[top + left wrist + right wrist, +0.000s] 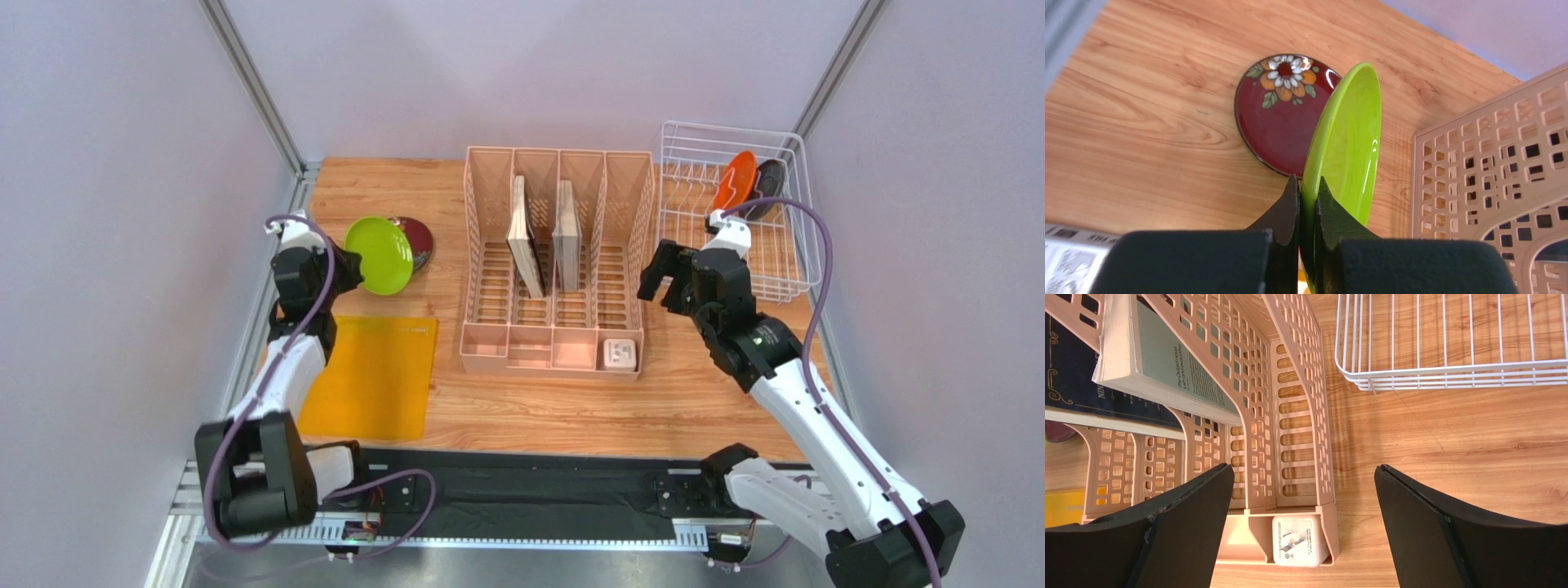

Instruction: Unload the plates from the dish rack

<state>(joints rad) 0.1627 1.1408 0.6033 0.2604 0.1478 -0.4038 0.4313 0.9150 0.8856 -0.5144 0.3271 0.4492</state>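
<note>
While rack (pixel 770 260) holds two plates (pixel 736 181) — left jaws clamp lime plate (pixel 1349 147) (right jaws apart).

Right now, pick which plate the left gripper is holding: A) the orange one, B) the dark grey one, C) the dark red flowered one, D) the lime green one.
D: the left gripper is shut on the rim of the lime green plate, held on edge; the flowered red plate lies loose beside it.

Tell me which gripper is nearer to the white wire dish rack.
Right. The right gripper hangs open close beside the dish rack; the left gripper is far off, beyond the pink organizer, shut on the lime green plate.
</note>
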